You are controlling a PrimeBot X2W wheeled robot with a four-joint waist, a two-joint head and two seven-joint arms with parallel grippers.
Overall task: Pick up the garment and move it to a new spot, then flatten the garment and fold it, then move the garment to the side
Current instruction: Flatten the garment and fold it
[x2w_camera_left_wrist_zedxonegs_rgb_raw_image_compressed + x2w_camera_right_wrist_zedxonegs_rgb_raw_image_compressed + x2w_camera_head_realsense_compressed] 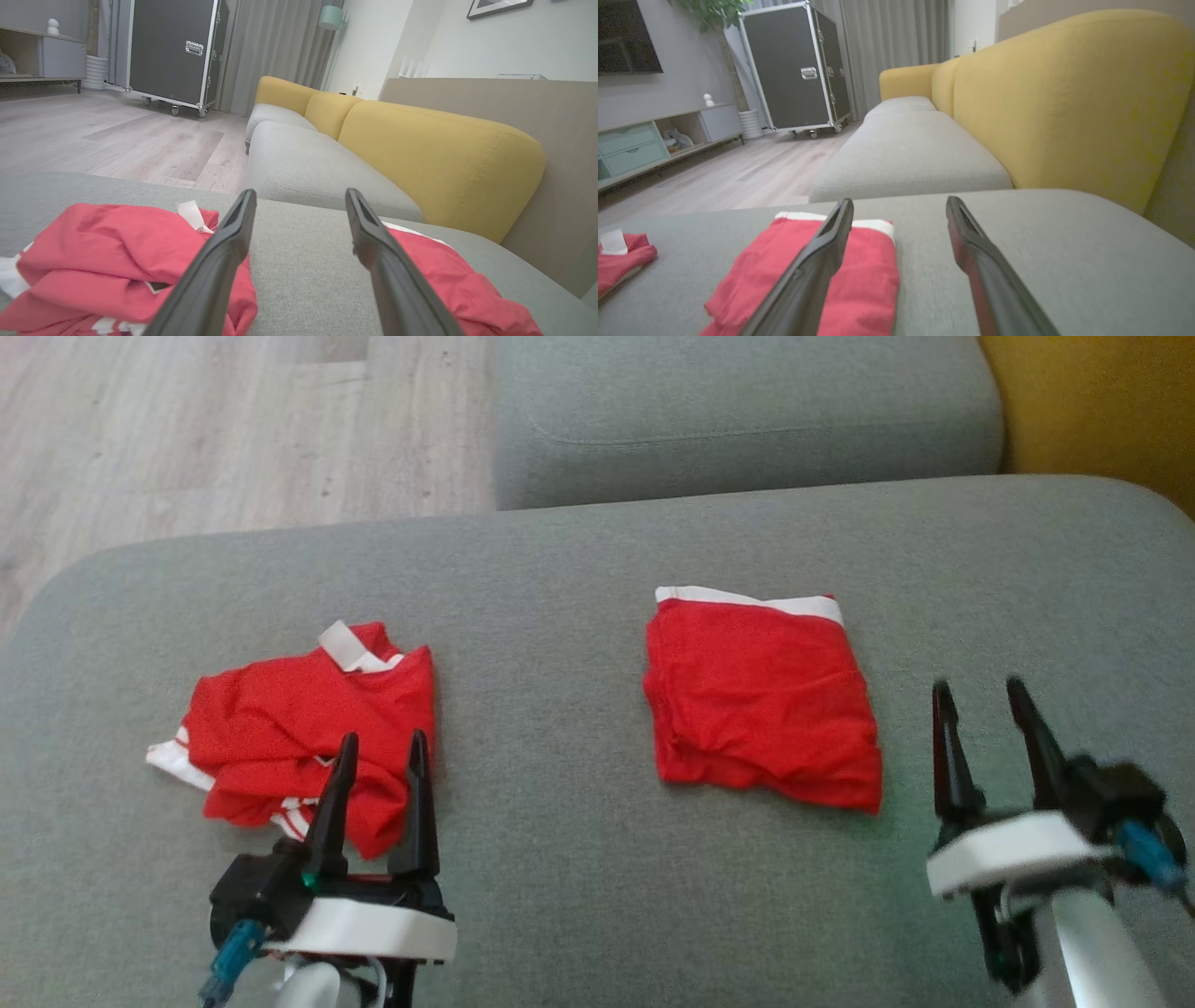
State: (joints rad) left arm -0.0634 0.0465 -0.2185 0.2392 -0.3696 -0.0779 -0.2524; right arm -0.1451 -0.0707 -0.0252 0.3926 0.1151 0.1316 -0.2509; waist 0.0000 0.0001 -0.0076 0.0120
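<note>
On cushion: heaped garment left, folded garment right, apart.

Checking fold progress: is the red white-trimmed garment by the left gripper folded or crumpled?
Crumpled: the red white-trimmed garment lies in uneven bunched layers, white edges poking out irregularly.

Grey sofa seat; yellow backrest far right; wheeled black flight case on wood floor far left.
</note>
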